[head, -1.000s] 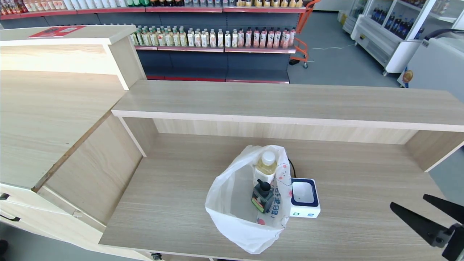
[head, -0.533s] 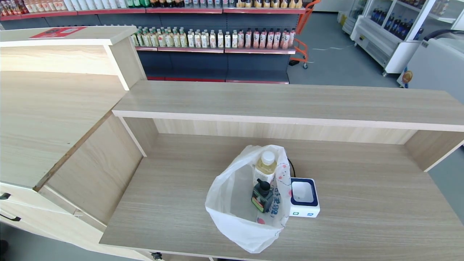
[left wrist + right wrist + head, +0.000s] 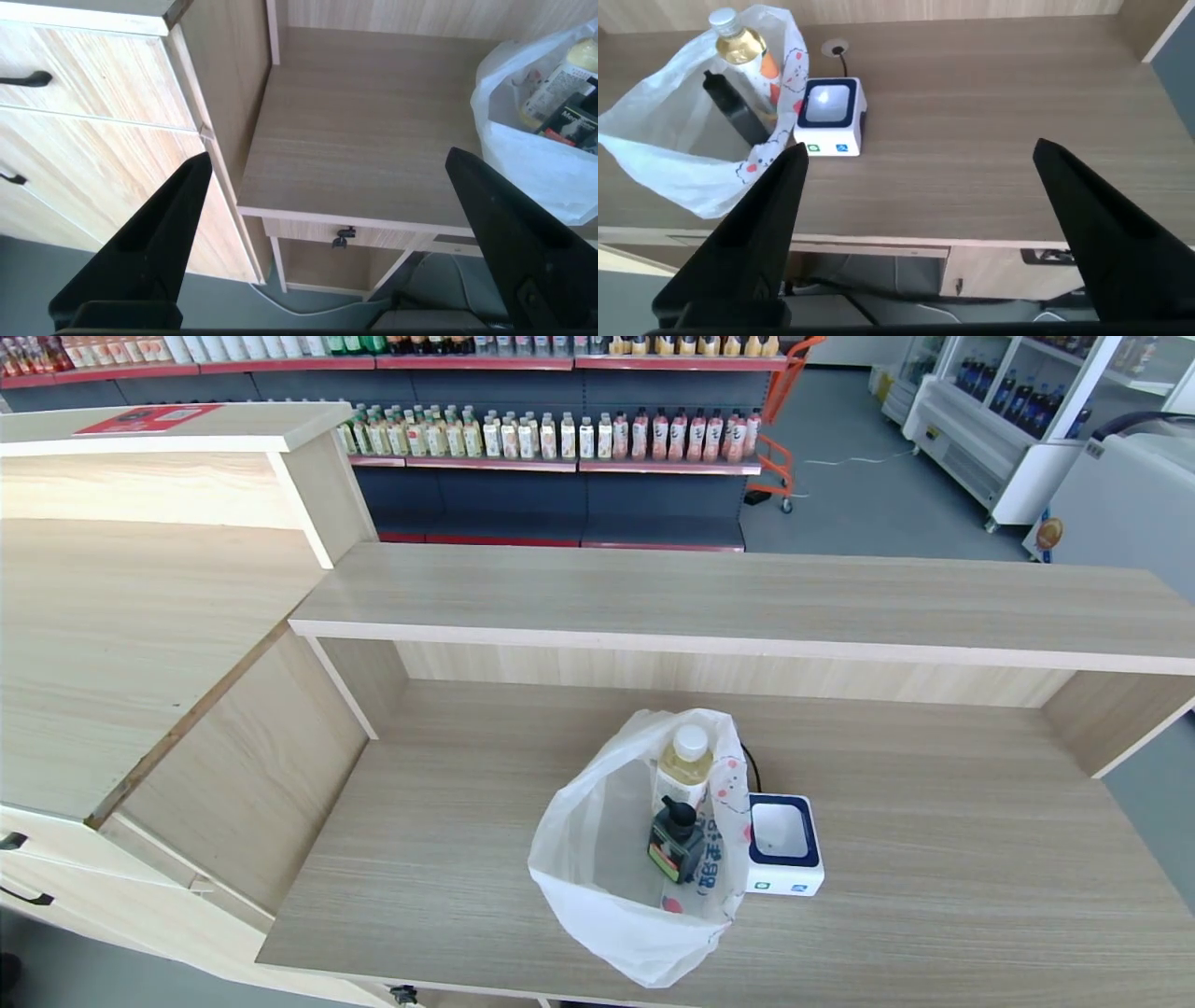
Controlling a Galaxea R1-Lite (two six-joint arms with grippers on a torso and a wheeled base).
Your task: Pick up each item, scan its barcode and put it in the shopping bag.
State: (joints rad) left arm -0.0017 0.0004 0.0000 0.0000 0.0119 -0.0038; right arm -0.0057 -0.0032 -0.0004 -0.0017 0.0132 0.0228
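The white plastic bag (image 3: 607, 868) stands open near the middle of the desk (image 3: 952, 896), towards its front edge. Inside it, a bottle (image 3: 689, 763) with a white cap and pale yellow contents stands upright against the far side of the bag. A dark pump bottle (image 3: 676, 842) stands just in front of it, on the near side. The white scanner (image 3: 782, 846), with its blue-rimmed window facing up, sits right beside the bag on the robot's right, and a black cable (image 3: 752, 769) runs from behind it. The left claw (image 3: 329, 157) is spread wide and holds nothing, back from the desk's front left corner, with drawers (image 3: 84, 103) to one side. The right claw (image 3: 920, 147) is likewise spread wide and empty, off the desk's front edge, facing the scanner and bag. Shelves (image 3: 560, 434) of bottles line the room behind.
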